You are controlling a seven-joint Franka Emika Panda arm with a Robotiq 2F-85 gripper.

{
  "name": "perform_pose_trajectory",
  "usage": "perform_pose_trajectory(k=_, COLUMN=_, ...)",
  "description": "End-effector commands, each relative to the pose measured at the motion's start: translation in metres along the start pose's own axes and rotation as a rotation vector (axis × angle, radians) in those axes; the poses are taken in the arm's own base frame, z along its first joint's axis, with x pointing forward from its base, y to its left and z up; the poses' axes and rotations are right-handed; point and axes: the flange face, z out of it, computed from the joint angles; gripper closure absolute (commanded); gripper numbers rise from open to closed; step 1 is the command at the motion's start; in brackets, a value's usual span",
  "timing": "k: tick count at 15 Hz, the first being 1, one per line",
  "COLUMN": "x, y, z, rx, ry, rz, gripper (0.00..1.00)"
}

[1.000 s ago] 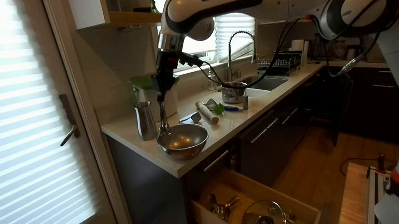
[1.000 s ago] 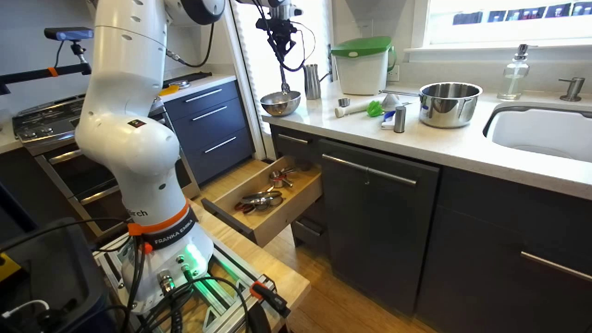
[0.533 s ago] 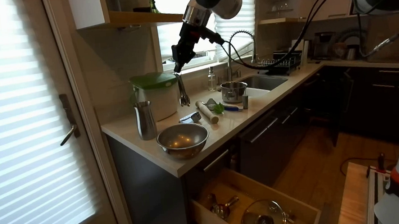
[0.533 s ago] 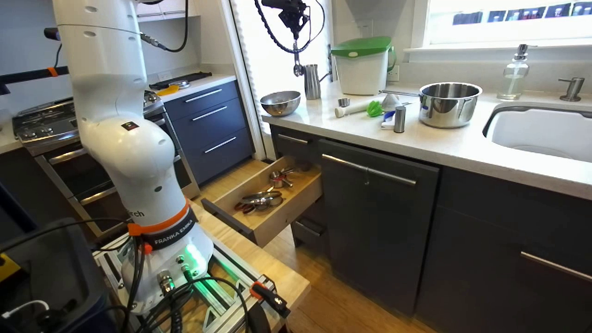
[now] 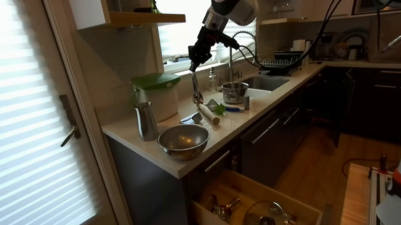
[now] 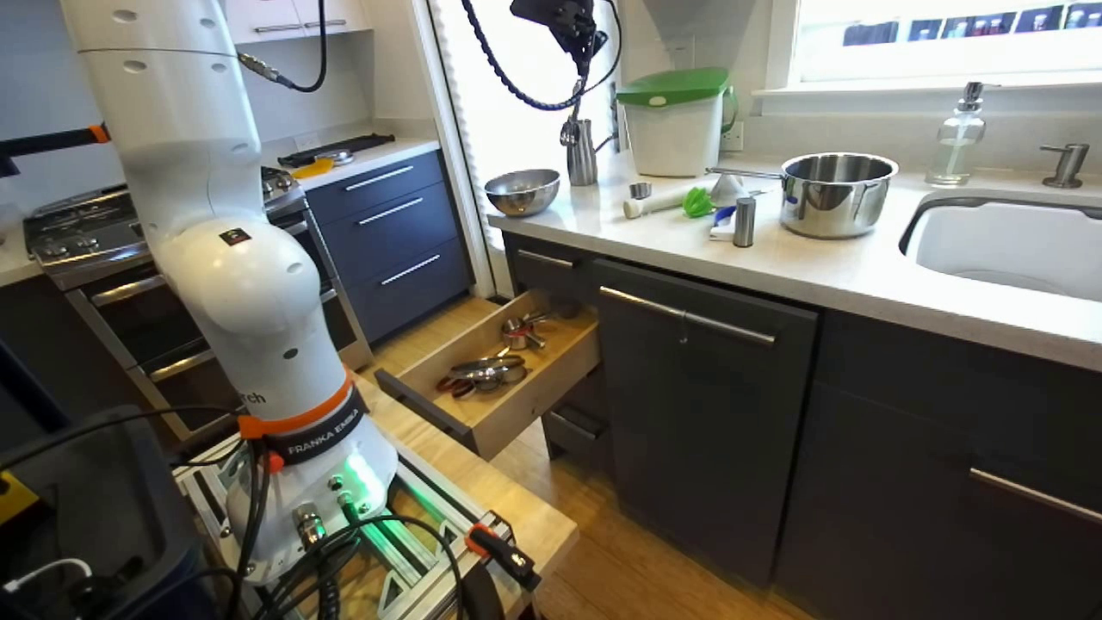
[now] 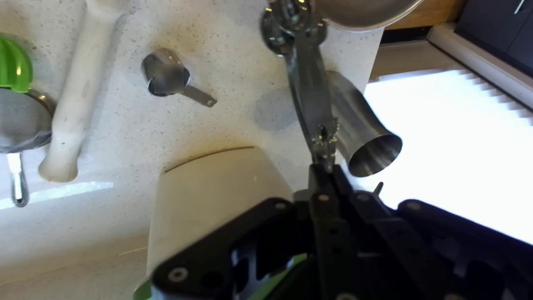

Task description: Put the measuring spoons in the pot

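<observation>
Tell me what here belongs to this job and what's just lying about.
For the job:
measuring spoons, held in the pincer
pot

Lying about, among others:
mixing bowl
tall metal vessel
small metal cup
strainer
wooden rod
green-lidded bin

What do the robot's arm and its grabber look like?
The arm is mostly white and rounded. Near its bottom are an orange band and a black band saying FRANKA EMIKA. A black cable loops beside it. The gripper is black and angular, with round screws.
</observation>
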Motion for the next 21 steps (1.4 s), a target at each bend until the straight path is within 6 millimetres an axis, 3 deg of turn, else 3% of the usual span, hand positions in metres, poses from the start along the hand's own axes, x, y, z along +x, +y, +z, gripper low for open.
perform_pose_trajectory(k=1, x=0.003, y=0.062, z=-0.036, rx=-0.128, ry=0.081, rz=0.090, gripper=0.99)
perform_pose_trajectory(k=5, x=0.002, y=0.146, z=-0.064, rx=-0.289, ry=0.103, rz=0.250, gripper=0.99)
perform_pose_trajectory(k=6, x=0.002, y=0.131, z=-0.063, rx=-0.301, ry=0.092, rz=0.203, gripper=0.99)
perform_pose_trajectory(k=11, x=0.015, y=0.159, z=-0.064, rx=-0.309, ry=0.125, rz=0.230, gripper=0.99)
perform_pose_trajectory(k=15, x=0.026, y=0.217, z=-0.071, rx=-0.370, ry=0.182, rz=0.335, gripper=0.99)
perform_pose_trajectory(k=21, x=0.040, y=0.299, z=-0.047, rx=-0.441, ry=0.251, rz=0.522, gripper=0.99)
